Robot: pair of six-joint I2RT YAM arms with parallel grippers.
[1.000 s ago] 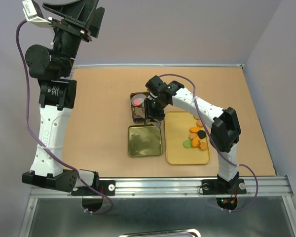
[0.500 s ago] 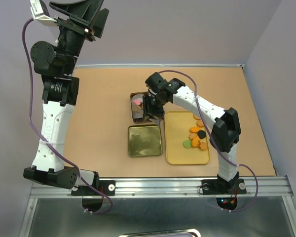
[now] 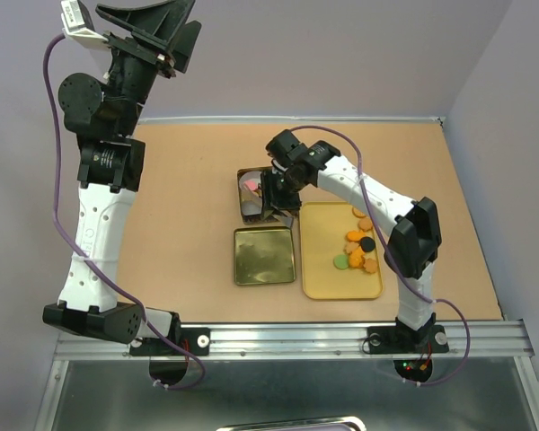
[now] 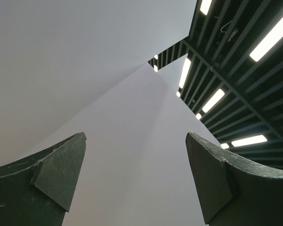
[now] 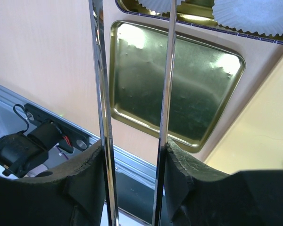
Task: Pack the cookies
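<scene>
Several cookies (image 3: pixel 357 247), orange, black and green, lie on the yellow tray (image 3: pixel 328 278). A pink cookie (image 3: pixel 250 184) sits in the square tin (image 3: pixel 244 205), which holds white paper liners (image 5: pixel 254 14). My right gripper (image 3: pixel 278 193) is over the tin's right side, shut on metal tongs (image 5: pixel 167 70). In the right wrist view the gripper (image 5: pixel 134 155) clamps both blades, which run up over the gold lid (image 5: pixel 179 84) to the tin's rim (image 5: pixel 198 21); their tips are out of frame. My left gripper (image 3: pixel 153 27) is raised high, open and empty; in its own view (image 4: pixel 134 155) it faces wall and ceiling.
The gold lid (image 3: pixel 264 255) lies open side up just in front of the tin, left of the tray. The metal rail (image 3: pixel 296 337) with the arm bases runs along the table's near edge.
The left arm has swung slightly right at the top. The right gripper with the tongs has risen a little over the tin.
</scene>
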